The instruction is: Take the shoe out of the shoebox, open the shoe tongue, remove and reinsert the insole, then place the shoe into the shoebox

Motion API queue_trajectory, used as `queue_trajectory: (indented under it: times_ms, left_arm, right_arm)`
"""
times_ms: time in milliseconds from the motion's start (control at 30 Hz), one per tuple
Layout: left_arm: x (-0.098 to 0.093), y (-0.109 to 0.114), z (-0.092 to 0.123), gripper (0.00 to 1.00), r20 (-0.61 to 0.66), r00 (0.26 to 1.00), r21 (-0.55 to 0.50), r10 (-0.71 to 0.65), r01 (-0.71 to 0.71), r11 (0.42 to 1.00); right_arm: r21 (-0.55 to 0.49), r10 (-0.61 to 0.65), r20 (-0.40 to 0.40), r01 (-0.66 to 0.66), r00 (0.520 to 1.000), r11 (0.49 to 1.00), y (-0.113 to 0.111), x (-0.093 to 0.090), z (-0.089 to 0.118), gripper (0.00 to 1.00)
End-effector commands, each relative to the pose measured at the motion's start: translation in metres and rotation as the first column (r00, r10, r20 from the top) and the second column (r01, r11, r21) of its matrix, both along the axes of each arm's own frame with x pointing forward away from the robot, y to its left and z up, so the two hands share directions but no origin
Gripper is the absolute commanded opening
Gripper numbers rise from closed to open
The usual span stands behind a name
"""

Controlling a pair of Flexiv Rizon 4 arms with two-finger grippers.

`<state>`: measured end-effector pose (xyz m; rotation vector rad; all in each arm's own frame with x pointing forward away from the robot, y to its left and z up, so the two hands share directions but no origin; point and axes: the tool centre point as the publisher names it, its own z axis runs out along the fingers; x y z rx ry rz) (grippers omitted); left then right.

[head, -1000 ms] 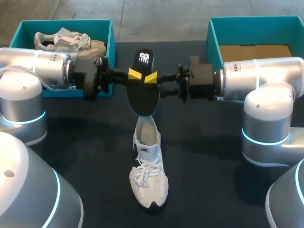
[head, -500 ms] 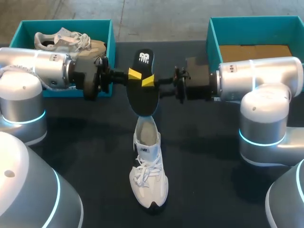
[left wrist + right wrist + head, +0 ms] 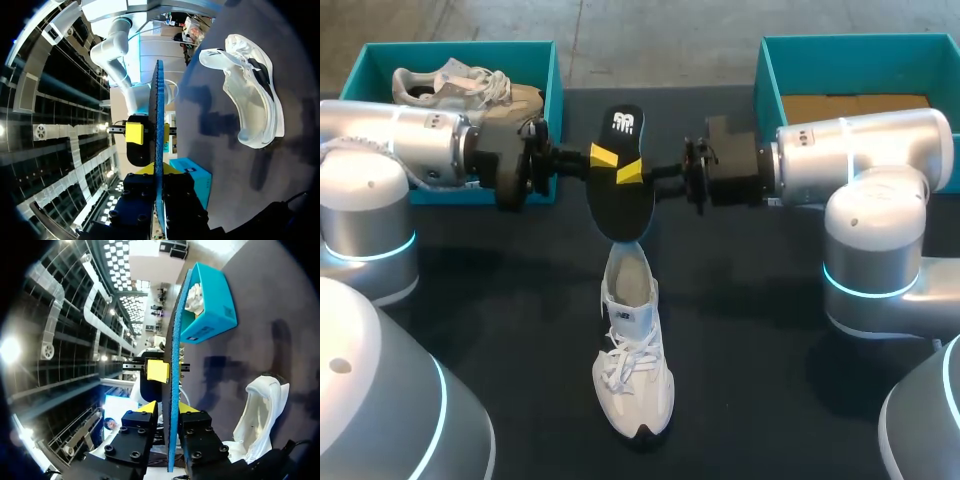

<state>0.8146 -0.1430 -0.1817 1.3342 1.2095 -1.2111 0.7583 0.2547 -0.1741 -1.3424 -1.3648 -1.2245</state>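
far left: teal shoebox (image 3: 556,75) | left gripper (image 3: 603,156): jaws pinched shut on the left edge of the black insole (image 3: 625,200) | middle: insole held up, its near end over the heel opening of the white shoe (image 3: 634,350), I think ready for reinserting | right gripper (image 3: 631,171): closed on the right edge, probably to steady it | far right: second shoebox (image 3: 770,70)

At upper centre the insole (image 3: 621,185) hangs between left gripper (image 3: 603,156) and right gripper (image 3: 631,171), both gripping it. The shoe (image 3: 632,350) lies just below. Left box (image 3: 460,46), upper left, holds another shoe (image 3: 455,84); right box (image 3: 850,41) sits upper right.
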Motion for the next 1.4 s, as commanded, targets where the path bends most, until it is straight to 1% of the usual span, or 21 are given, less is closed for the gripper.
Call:
queue_trajectory:
  times_ms: [33, 200, 333, 433, 700, 833, 1100, 1167, 1200, 1233, 1300, 1333, 1400]
  left_arm:
    - [-0.0001, -0.0009, -0.0008, 0.00, 0.002, 1.000, -0.001, 0.001, -0.001, 1.000]
    - [-0.0001, -0.0009, -0.0008, 0.00, 0.002, 1.000, -0.001, 0.001, -0.001, 1.000]
    - [-0.0001, -0.0009, -0.0008, 0.00, 0.002, 1.000, -0.001, 0.001, -0.001, 1.000]
    - [-0.0001, -0.0009, -0.0008, 0.00, 0.002, 1.000, -0.001, 0.001, -0.001, 1.000]
    - [-0.0001, -0.0009, -0.0008, 0.00, 0.002, 1.000, -0.001, 0.001, -0.001, 1.000]
    - [-0.0001, -0.0009, -0.0008, 0.00, 0.002, 1.000, -0.001, 0.001, -0.001, 1.000]
    - [-0.0001, -0.0009, -0.0008, 0.00, 0.002, 1.000, -0.001, 0.001, -0.001, 1.000]
    - [-0.0001, -0.0009, -0.0008, 0.00, 0.002, 1.000, -0.001, 0.001, -0.001, 1.000]
    - [-0.0001, -0.0009, -0.0008, 0.00, 0.002, 1.000, -0.001, 0.001, -0.001, 1.000]
    - [-0.0001, -0.0009, -0.0008, 0.00, 0.002, 1.000, -0.001, 0.001, -0.001, 1.000]
    - [-0.0001, -0.0009, -0.0008, 0.00, 0.002, 1.000, -0.001, 0.001, -0.001, 1.000]
    - [-0.0001, -0.0009, -0.0008, 0.00, 0.002, 1.000, -0.001, 0.001, -0.001, 1.000]
    - [-0.0001, -0.0009, -0.0008, 0.00, 0.002, 1.000, -0.001, 0.001, -0.001, 1.000]
  right_arm:
    - [-0.009, 0.006, 0.001, -0.006, 1.000, 1.000, 0.0018, 0.0000, 0.0010, 0.21]
    - [-0.010, 0.025, -0.006, -0.025, 1.000, 1.000, 0.0025, -0.0004, -0.0008, 0.21]
    - [-0.009, 0.035, -0.013, -0.035, 0.999, 0.999, 0.0022, -0.0004, -0.0024, 0.16]
    - [-0.009, 0.042, -0.017, -0.042, 0.999, 0.999, 0.0022, -0.0005, -0.0037, 0.16]
    - [-0.009, 0.044, -0.019, -0.044, 0.999, 0.999, 0.0008, -0.0014, -0.0048, 0.09]
    - [-0.008, 0.048, -0.016, -0.048, 0.999, 0.999, 0.0006, -0.0016, -0.0045, 0.07]
    - [-0.009, 0.057, -0.013, -0.057, 0.998, 0.998, 0.0006, -0.0021, -0.0038, 0.11]
    - [-0.009, 0.059, -0.013, -0.059, 0.998, 0.998, 0.0006, -0.0021, -0.0037, 0.14]
    - [-0.009, 0.060, -0.013, -0.060, 0.998, 0.998, 0.0006, -0.0020, -0.0037, 0.18]
    - [-0.009, 0.060, -0.014, -0.060, 0.998, 0.998, 0.0006, -0.0020, -0.0038, 0.18]
    - [-0.008, 0.060, -0.015, -0.061, 0.998, 0.998, 0.0006, -0.0019, -0.0039, 0.17]
    - [-0.008, 0.061, -0.016, -0.061, 0.998, 0.998, 0.0006, -0.0018, -0.0041, 0.11]
    - [-0.007, 0.063, -0.019, -0.063, 0.998, 0.998, 0.0006, -0.0016, -0.0047, 0.06]
